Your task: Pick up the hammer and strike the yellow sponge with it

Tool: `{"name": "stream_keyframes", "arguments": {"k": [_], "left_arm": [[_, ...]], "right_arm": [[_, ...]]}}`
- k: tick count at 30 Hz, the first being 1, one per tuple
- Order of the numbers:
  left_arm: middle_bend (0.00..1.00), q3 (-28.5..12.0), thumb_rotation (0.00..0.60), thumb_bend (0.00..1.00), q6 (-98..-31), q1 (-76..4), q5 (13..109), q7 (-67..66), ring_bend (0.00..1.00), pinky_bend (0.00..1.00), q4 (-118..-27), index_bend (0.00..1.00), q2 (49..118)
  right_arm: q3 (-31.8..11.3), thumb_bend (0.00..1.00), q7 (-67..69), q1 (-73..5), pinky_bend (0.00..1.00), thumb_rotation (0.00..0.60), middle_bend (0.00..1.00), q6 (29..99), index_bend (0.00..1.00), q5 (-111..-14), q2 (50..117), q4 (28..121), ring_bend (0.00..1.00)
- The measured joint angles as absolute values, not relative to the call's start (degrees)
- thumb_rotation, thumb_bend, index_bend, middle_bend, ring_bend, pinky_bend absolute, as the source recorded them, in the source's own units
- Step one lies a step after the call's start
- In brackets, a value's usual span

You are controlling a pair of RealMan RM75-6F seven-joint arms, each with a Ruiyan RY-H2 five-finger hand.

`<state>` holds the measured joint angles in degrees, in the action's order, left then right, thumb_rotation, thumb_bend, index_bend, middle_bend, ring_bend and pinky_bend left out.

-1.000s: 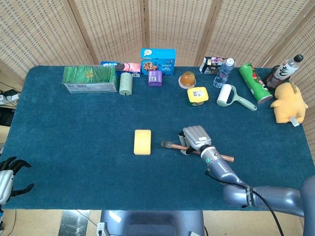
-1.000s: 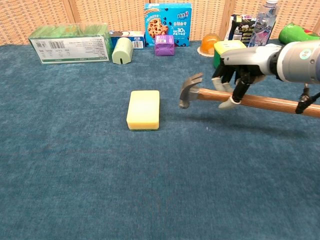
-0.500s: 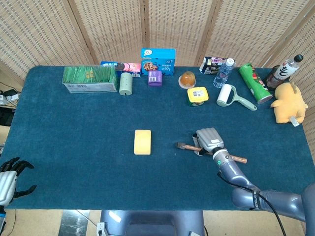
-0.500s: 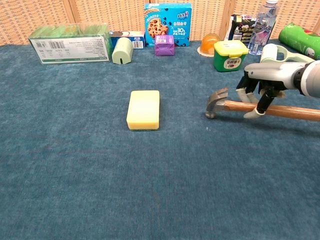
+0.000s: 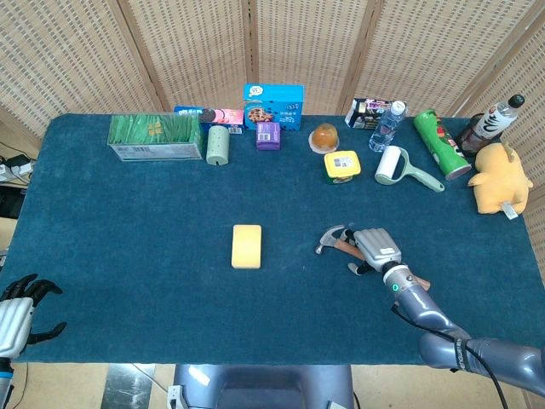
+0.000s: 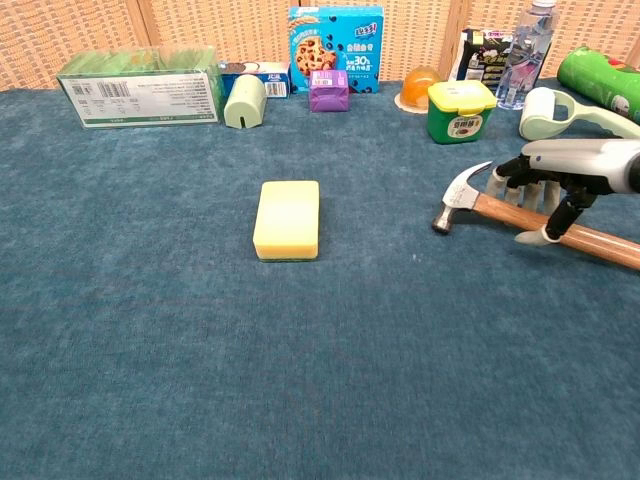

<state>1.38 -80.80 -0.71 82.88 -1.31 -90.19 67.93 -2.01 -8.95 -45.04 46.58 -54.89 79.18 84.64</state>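
The yellow sponge (image 5: pixel 247 246) (image 6: pixel 287 219) lies flat near the middle of the blue table. To its right my right hand (image 5: pixel 375 248) (image 6: pixel 562 178) grips the wooden handle of the hammer (image 5: pixel 334 241) (image 6: pixel 500 210). The metal head points toward the sponge and sits low, close to the cloth, a clear gap away from the sponge. The handle slants down to the right behind the hand. My left hand (image 5: pixel 17 310) hangs at the near left table edge, fingers apart and holding nothing; the chest view does not show it.
Along the back stand a green box (image 5: pixel 155 137), a cookie box (image 5: pixel 273 106), a purple box (image 5: pixel 267 135), a yellow-lidded green jar (image 5: pixel 341 167), a water bottle (image 5: pixel 385 126), a lint roller (image 5: pixel 398 168), a green can (image 5: pixel 440 143) and a yellow plush toy (image 5: pixel 498 179).
My right hand has carried the hammer to the right, away from the sponge, and lower toward the table. The hammer head has turned. The sponge has not moved.
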Motion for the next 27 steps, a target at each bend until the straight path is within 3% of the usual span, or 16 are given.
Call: {"name": "stream_keyframes", "arguments": {"k": [10, 12, 19, 23, 27], "left_arm": [[0.28, 1.4, 0.600, 0.20, -81.1, -0.6, 82.9, -1.2, 0.12, 0.12, -90.2, 0.36, 68.1], [0.28, 1.3, 0.600, 0.20, -81.2, -0.6, 82.9, -1.1, 0.12, 0.12, -90.0, 0.36, 68.2], [0.28, 0.6, 0.600, 0.20, -82.2, -0.5, 83.0, 0.0, 0.12, 0.12, -88.2, 0.36, 69.1], [0.28, 0.1, 0.600, 0.20, -83.0, -0.6, 83.2, 0.6, 0.12, 0.12, -87.0, 0.36, 69.7], [0.28, -0.1, 0.600, 0.20, -83.7, -0.6, 83.7, 1.4, 0.12, 0.12, -85.7, 0.36, 70.4]], "right_arm": [[-3.4, 0.37, -4.5, -41.3, 0.37, 0.600, 0.33, 50.5, 0.21, -59.7, 77.0, 86.4, 0.33], [-3.9, 0.37, -3.3, -40.1, 0.39, 0.600, 0.36, 52.7, 0.26, -60.8, 76.7, 86.8, 0.36], [-5.5, 0.36, 0.8, -35.1, 0.55, 0.600, 0.60, 64.2, 0.51, -66.2, 77.6, 86.5, 0.59], [-5.4, 0.37, 1.4, -31.1, 0.61, 0.600, 0.68, 72.6, 0.58, -70.5, 78.5, 85.0, 0.67], [-4.4, 0.38, 0.3, -25.8, 0.62, 0.600, 0.70, 80.0, 0.60, -74.4, 79.0, 83.3, 0.68]]}}
